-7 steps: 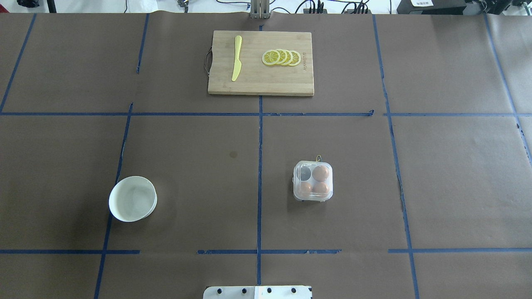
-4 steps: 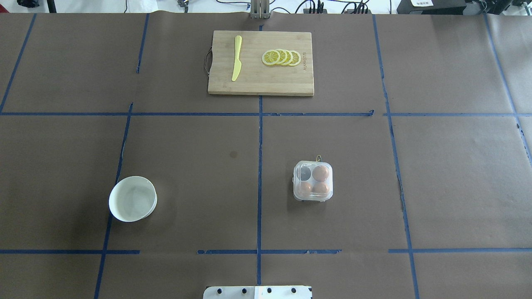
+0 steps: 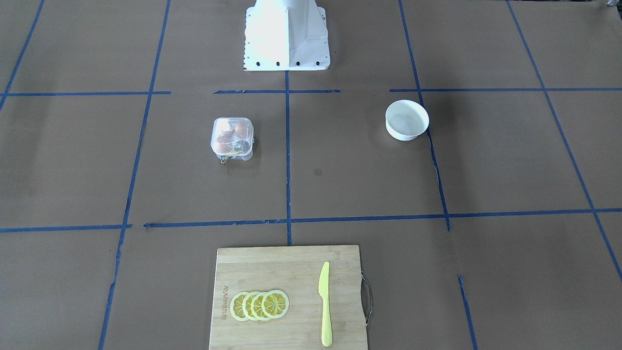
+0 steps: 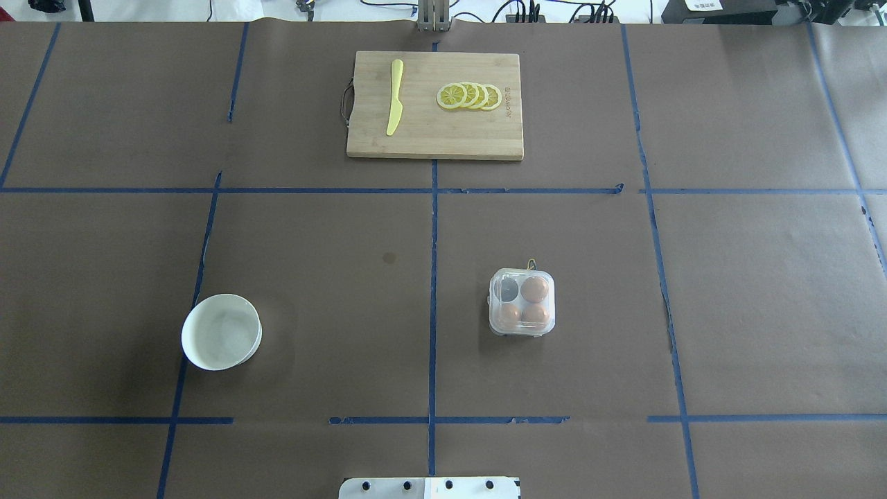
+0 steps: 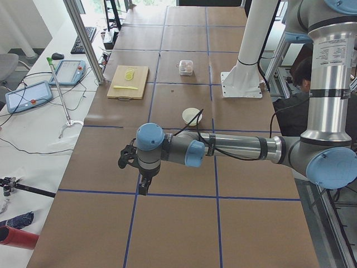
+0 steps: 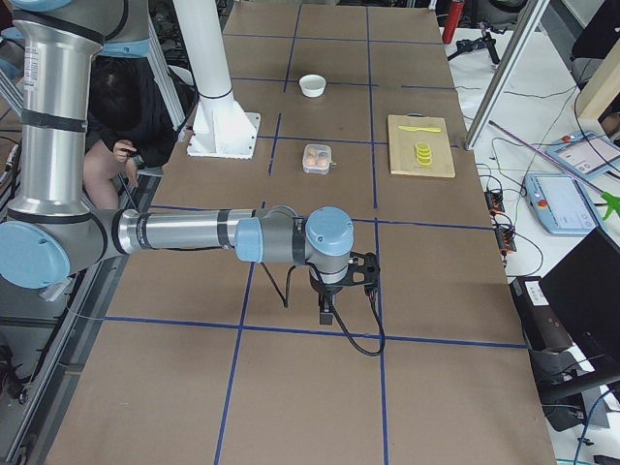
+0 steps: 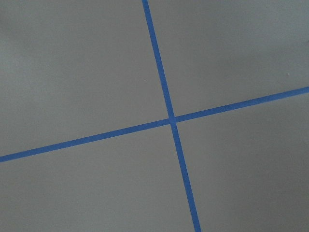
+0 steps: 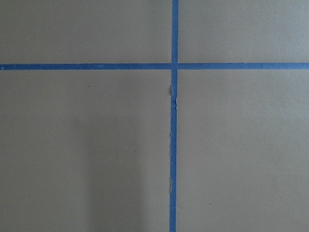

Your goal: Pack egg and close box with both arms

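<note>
Brown-paper counter (image 4: pixel 762 312): box (image 4: pixel 521 302) w/ 3 eggs (image 4: pixel 534 290) sits R of centre, nearer R arm (image 6: pixel 194 232) than L arm (image 5: pixel 240 148), both at end edges; jaws' state can't tell.

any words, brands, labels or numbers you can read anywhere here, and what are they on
No text here can be read well enough to quote.
Brand mark on the cutting board, beside the lemon slices: too small to read.
White label on a black case beyond the table: blurred.
The box, white bowl and knife show no lettering.
</note>
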Controlling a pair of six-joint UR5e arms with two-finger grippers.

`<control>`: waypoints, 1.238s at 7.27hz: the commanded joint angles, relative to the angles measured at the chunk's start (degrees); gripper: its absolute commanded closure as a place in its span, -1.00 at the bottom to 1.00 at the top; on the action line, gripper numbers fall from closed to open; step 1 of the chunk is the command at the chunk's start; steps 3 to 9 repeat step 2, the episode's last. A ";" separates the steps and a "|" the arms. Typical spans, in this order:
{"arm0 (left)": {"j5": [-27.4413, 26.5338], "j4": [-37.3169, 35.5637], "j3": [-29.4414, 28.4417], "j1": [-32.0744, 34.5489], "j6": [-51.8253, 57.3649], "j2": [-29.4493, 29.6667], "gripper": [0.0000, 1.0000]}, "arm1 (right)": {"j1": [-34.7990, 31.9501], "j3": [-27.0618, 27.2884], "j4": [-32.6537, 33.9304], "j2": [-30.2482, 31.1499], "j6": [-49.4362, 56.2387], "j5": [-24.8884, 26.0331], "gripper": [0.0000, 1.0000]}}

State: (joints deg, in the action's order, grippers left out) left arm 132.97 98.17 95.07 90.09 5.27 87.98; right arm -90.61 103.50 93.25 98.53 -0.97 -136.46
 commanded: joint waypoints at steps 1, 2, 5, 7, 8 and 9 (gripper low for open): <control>0.10 0.00 -0.06 0.00 0.00 0.00 -1.00 | 0.00 -0.05 0.00 0.00 -0.08 -0.03 -1.00; 0.10 0.00 0.02 0.00 0.00 0.00 -1.00 | 0.00 -0.05 0.09 0.00 -0.08 -0.03 -1.00; 0.10 0.00 0.02 0.00 0.00 0.00 -1.00 | 0.00 -0.05 0.09 0.00 -0.08 -0.03 -1.00; 0.10 0.00 0.02 0.00 0.00 0.00 -1.00 | 0.00 -0.05 0.09 0.00 -0.08 -0.03 -1.00; 0.10 0.00 0.02 0.00 0.00 0.00 -1.00 | 0.00 -0.05 0.09 0.00 -0.08 -0.03 -1.00; 0.10 0.00 0.02 0.00 0.00 0.00 -1.00 | 0.00 -0.05 0.09 0.00 -0.08 -0.03 -1.00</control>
